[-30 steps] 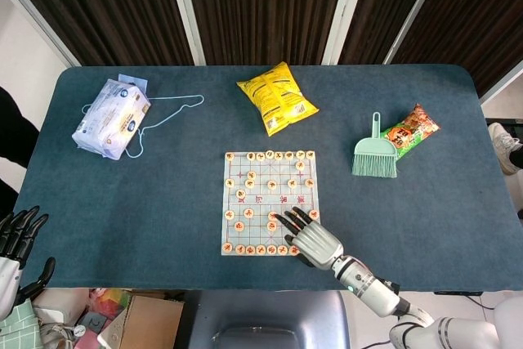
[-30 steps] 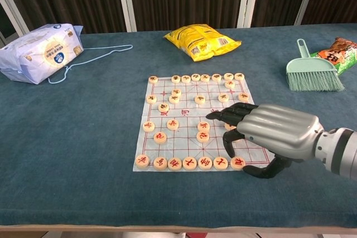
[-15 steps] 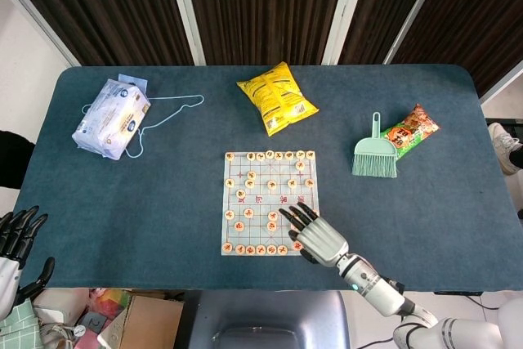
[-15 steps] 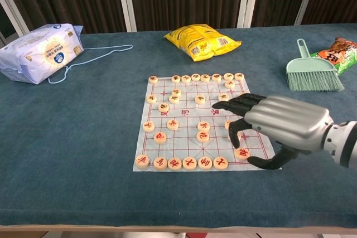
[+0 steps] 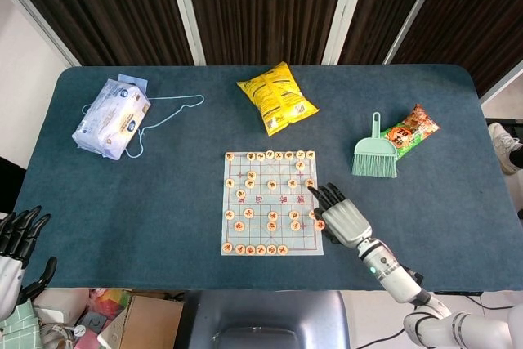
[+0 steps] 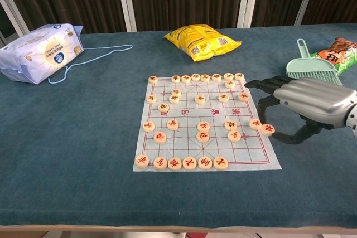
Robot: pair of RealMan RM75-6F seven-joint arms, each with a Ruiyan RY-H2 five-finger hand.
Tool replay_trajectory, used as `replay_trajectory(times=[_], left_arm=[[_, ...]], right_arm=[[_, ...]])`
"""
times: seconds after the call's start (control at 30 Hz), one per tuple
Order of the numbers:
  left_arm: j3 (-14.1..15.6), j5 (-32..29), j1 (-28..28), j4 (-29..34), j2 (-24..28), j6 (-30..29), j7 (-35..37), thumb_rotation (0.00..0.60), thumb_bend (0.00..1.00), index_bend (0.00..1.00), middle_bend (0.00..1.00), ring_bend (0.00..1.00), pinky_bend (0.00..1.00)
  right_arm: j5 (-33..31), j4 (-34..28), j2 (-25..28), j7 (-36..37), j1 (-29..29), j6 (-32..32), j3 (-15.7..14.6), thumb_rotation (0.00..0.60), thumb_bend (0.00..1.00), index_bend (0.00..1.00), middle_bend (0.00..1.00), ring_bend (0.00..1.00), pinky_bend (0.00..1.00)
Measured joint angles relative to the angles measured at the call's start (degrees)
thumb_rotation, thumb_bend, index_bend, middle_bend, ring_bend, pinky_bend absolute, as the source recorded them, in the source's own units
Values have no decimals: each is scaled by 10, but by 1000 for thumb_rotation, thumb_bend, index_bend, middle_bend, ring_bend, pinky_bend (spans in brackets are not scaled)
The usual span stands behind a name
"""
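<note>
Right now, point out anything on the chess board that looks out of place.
One round piece is held in the right hand over the board sheet's right edge, not yet set down. The other pieces sit on line crossings. Nothing looks spilled or damaged.

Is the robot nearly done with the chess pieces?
It looks about midway. Done: several pieces sit out in the middle of the board. In hand: one piece; the right robot hand is holding it at the board's right border. Left: most pieces are on the board, with a full row along its near side.
</note>
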State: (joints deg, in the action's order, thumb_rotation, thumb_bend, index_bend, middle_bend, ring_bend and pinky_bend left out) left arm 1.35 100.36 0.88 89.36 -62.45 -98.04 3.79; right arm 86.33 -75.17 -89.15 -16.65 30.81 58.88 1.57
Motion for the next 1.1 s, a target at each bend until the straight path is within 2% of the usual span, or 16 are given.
replay_trajectory(times=[0.3,0.8,0.97,1.03,1.1], left_arm=[[-1,-2,1,0,1,2,1,600,441,0,0,0,54],[0,-2,1,0,1,2,4,600,441,0,0,0,54],[0,-1,0,-1,1,0,2,600,441,0,0,0,54],[0,0,0,-1,1,0,2,600,441,0,0,0,54],[0,0,0,-1,1,-1,1,600,440,0,0,0,54]], right_arm=[[-4,15,-13,1,5,-4,-1,600,495,627,54,0,0],[-4,6,-12,-10,7,-3,-7,600,495,463,55,0,0],[13,-18,5,2,-4,30,-13,600,495,419,53,0,0],[24,-34,17,10,-13,54,-18,600,495,374,46,0,0],[41,-59,39,18,-28,89,-26,600,495,275,21,0,0]])
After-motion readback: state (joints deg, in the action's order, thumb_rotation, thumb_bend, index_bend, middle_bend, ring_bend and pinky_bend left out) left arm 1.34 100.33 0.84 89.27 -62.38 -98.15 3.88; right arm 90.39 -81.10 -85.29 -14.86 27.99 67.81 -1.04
